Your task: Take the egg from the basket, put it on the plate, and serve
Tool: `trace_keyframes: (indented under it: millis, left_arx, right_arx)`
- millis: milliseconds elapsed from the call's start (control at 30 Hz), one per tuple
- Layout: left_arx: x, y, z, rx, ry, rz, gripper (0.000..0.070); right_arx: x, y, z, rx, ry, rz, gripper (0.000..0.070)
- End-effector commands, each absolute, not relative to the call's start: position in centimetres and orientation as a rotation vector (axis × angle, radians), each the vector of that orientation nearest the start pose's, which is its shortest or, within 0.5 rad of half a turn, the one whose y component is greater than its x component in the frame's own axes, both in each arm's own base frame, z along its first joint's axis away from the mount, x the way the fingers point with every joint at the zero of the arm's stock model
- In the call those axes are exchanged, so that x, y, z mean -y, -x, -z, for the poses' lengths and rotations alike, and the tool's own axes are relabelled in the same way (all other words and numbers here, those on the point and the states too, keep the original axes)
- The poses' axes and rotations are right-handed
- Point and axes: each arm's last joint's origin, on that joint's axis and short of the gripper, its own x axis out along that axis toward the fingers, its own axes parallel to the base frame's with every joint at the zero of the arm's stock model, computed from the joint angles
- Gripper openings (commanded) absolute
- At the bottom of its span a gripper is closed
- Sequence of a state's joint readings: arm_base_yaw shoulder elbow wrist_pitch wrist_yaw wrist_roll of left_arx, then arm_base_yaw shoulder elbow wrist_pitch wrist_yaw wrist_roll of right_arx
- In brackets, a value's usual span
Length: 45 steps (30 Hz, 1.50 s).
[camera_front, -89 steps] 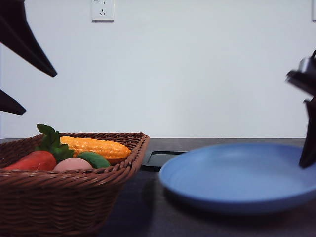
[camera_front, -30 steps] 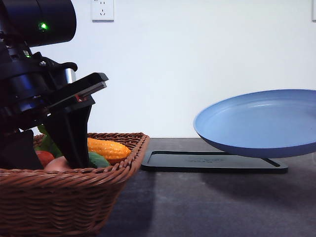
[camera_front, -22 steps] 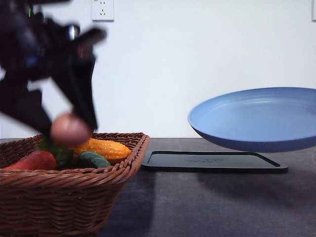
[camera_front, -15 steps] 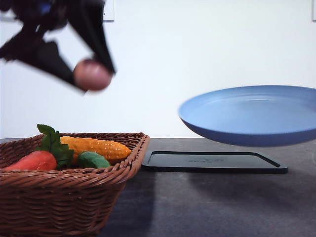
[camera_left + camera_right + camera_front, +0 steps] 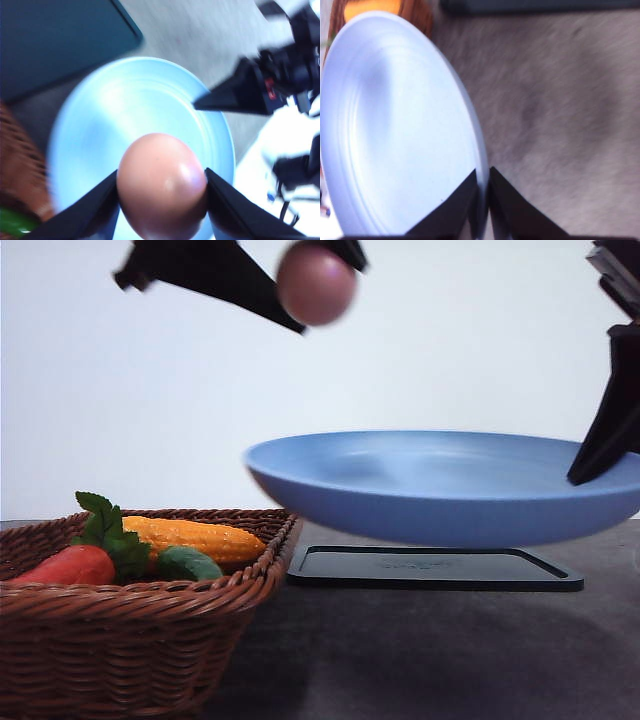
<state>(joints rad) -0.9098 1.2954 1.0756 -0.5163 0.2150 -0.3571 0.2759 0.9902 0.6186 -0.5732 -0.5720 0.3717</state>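
Left gripper (image 5: 318, 268) pinches egg (image 5: 316, 282) top-center over plate (image 5: 440, 485) rim-clamped by right gripper (image 5: 482, 192); drop could bounce egg off.

Even, bright light is falling; the egg (image 5: 316, 282) and plate (image 5: 150, 100) are smearing, perhaps from motion blur.

A yellow corn cob (image 5: 195, 538), green vegetable (image 5: 188, 564) and leafy red vegetable (image 5: 68, 566) lie together; a black tray (image 5: 430, 568) sits on the dark table (image 5: 430, 660).

Egg (image 5: 316, 282): pinkish-tan. Plate (image 5: 440, 485) below it: plain blue. Basket (image 5: 130, 640): brown weave. Tray (image 5: 430, 568) beside basket: black.
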Motion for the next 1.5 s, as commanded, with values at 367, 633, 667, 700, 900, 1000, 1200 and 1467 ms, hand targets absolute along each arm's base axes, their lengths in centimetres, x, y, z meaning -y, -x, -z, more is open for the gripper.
trace_keyframes:
  millis: [367,633,667,700,900,1000,1200,1467]
  left_arx:
    - [26.0,-16.7,-24.9,-1.042,-0.124,0.963,0.0182]
    - [26.2,-16.7,-24.6,-1.048,-0.128,0.963,0.0193]
    - [26.2,-16.7,-24.6,-1.048,-0.128,0.963,0.0197]
    - [26.2,-16.7,-24.6,-1.048,-0.128,0.963,0.0208]
    - [26.2,-16.7,-24.7,-1.048,-0.119,0.961,0.0462]
    - [26.3,-16.7,-24.9,-1.053,-0.110,0.955,0.0470]
    - [25.9,-16.6,-27.5,-1.021,-0.100,0.966,0.0459]
    - [23.3,-15.5,-33.4,-0.911,-0.139,0.935,0.0458]
  right_arx:
    - [-7.4,-16.9,-22.1,-1.113,-0.462,-0.650,0.0000]
    - [-7.4,-16.9,-22.1,-1.113,-0.462,-0.650,0.0000]
    - [-7.4,-16.9,-22.1,-1.113,-0.462,-0.651,0.0000]
    - [-7.4,-16.9,-22.1,-1.114,-0.463,-0.651,0.0000]
    - [-7.4,-16.8,-22.1,-1.116,-0.469,-0.664,0.0000]
    - [-7.4,-16.8,-22.1,-1.116,-0.468,-0.664,0.0000]
    - [-7.4,-16.8,-22.0,-1.123,-0.471,-0.660,0.0000]
    - [-7.6,-17.4,-21.8,-1.162,-0.487,-0.649,0.0000]
